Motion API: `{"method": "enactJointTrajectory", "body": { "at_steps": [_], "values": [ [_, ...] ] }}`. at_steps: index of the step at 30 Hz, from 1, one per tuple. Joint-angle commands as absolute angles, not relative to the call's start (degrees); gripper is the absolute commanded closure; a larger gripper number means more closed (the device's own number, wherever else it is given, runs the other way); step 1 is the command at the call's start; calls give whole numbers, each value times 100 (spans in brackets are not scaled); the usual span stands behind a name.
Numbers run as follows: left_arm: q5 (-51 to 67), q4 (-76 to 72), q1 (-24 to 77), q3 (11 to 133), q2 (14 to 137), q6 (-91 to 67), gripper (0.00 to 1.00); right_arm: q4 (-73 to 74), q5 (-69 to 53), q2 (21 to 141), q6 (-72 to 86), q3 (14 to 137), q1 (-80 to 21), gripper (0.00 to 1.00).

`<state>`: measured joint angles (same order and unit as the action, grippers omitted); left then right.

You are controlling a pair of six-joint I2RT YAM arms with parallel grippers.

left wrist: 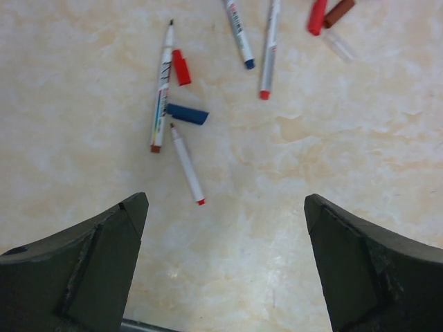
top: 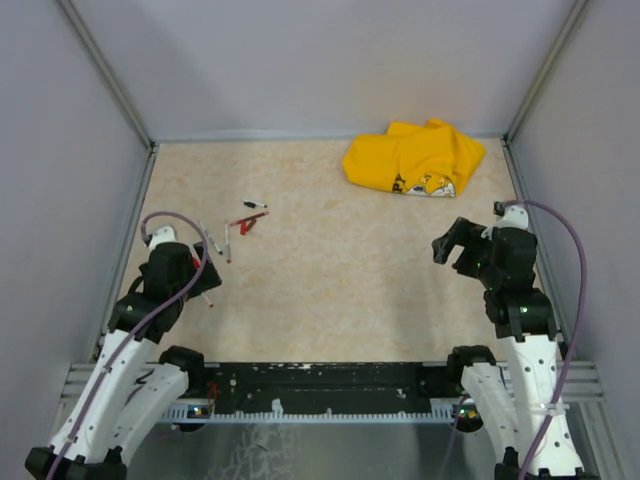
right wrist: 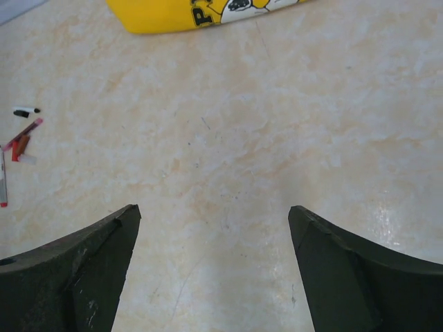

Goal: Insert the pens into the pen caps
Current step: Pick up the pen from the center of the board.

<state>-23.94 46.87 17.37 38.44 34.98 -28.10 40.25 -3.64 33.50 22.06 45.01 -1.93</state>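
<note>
- Well, nothing is in hand yet: the left gripper (left wrist: 225, 200) hangs over the table (top: 340, 290) with its jaws spread wide and nothing between them.
- Likewise the right gripper (right wrist: 214, 209) has its jaws wide and bare. It sits over plain tabletop on its own side, with the yellow cloth (top: 415, 160) lying beyond it by the far wall.
- All the pens (top: 227, 243) lie scattered on the left half of the table, just ahead of the left gripper and well apart from the right one.
- In the left wrist view, an uncapped short pen (left wrist: 187, 164) lies at an angle, its red tail end nearest the fingers. Beside it runs a long pen (left wrist: 163, 90) with a dark tip.
- Loose pen caps sit among them: a red cap (left wrist: 181, 67) just beside the long pen, a blue cap (left wrist: 187, 114) near the short pen's tip, and a brown cap (left wrist: 339, 12) at the top edge.
- To my eye the task is at its opening step, reaching for a first pen; no pen or cap is lifted.
- The next move, I judge, calls for the left gripper to come down over the short pen, turn so the jaws cross the barrel, and narrow on it.
- The right gripper would then need to travel across for a matching cap. The caps are tiny and lie close to the barrels, so a clumsy pinch could nudge a neighbour.
</note>
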Motion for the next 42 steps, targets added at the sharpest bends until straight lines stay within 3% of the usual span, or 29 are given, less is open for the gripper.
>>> {"method": "enactJointTrajectory", "body": {
  "at_steps": [1, 21, 38, 42],
  "values": [
    [-1464, 3771, 1509, 4176, 3765, -2213, 1, 3965, -500, 3667, 1984, 5167, -12, 10],
    [-783, 3032, 1295, 4524, 4471, -1770, 1, 4714, -74, 4188, 1984, 5617, 160, 9],
    [-1511, 3090, 1035, 4577, 5226, -2990, 1, 4459, -232, 4176, 1862, 4928, 171, 10],
    [-1828, 3043, 992, 4784, 5778, -3210, 6, 4425, -175, 4072, 1916, 4863, 167, 10]
  ]
}}
